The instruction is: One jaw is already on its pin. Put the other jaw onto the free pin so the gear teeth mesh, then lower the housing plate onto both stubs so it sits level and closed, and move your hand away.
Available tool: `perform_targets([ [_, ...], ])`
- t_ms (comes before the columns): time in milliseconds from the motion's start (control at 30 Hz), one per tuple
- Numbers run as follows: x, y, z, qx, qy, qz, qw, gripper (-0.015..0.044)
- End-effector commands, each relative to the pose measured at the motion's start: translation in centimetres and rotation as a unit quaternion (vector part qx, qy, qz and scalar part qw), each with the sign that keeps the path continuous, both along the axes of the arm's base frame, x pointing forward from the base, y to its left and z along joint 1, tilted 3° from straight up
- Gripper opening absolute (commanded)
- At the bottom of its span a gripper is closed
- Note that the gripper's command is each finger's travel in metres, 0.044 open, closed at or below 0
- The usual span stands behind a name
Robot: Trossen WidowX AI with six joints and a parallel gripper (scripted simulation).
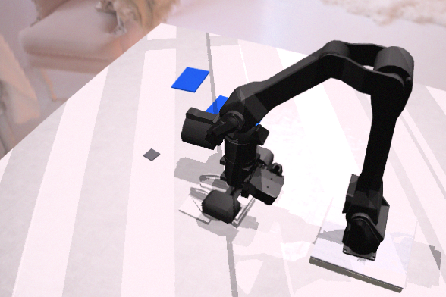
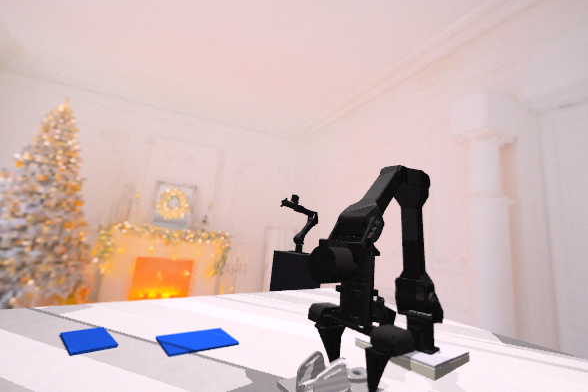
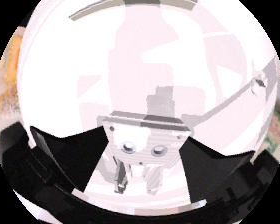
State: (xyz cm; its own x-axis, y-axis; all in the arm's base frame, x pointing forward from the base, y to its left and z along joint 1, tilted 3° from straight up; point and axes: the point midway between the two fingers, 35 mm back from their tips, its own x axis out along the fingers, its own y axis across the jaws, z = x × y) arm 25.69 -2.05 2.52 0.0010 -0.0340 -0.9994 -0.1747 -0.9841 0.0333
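Note:
My gripper [image 2: 353, 375] [image 3: 145, 139] points down and is shut on the housing plate [image 3: 166, 135] [image 2: 358, 376], one finger at each side edge. The pale plate has two round holes side by side, with lighter rings in them. Two grey jaws stick out from beside the plate: one jaw [image 3: 121, 177] [image 2: 309, 366] [image 1: 198, 192], the other jaw [image 3: 154, 179] [image 2: 330, 375] [image 1: 210, 181]. They stand apart at their outer ends. A thin pale base [image 1: 191, 211] [image 2: 287, 386] lies under them. The gear teeth, pins and stubs are hidden, and I cannot tell whether the plate is fully seated.
A blue square [image 1: 190, 79] [image 2: 89, 341] and a blue rectangle [image 1: 218, 104] [image 2: 200, 341] lie flat beyond the gripper. A small dark square [image 1: 152, 154] lies left of it. The arm's pale mounting board [image 1: 356, 270] [image 2: 436, 367] is at the right.

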Motion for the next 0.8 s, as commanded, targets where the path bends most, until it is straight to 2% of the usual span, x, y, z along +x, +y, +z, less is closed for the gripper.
perform_targets([
  [0, -0.02, -0.06, -0.16, -0.001, 0.001, 0.003, 1.0, 0.0351],
  [767, -0.03, -0.07, -0.53, -0.001, 0.001, 0.005, 1.0, 0.0351],
])
